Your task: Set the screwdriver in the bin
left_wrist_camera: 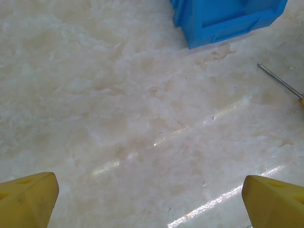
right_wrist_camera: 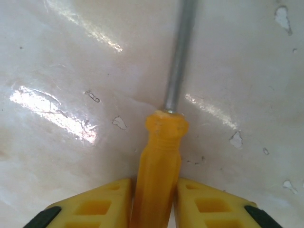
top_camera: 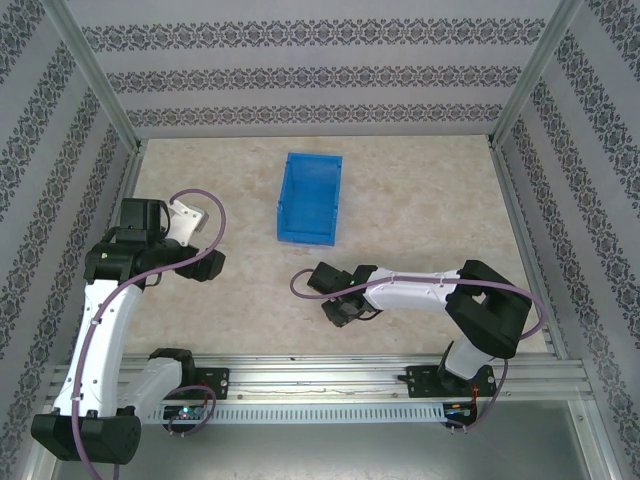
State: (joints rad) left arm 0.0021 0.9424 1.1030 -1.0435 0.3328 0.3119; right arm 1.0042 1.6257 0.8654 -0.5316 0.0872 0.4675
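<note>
Pinching the screwdriver (right_wrist_camera: 161, 142) by its orange handle in the right hand (right_wrist_camera: 154, 190), flat on the worktop (top_camera: 420, 210) near the bin (top_camera: 283, 200), left hand (left_wrist_camera: 152, 204) spread; grasp seemingly made, next calling for a lift and carry over the blue wall.

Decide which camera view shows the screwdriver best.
The right wrist view: the screwdriver is close up, orange handle between fingers of the right gripper, shaft clear. The left wrist view catches its shaft at the right edge.
</note>
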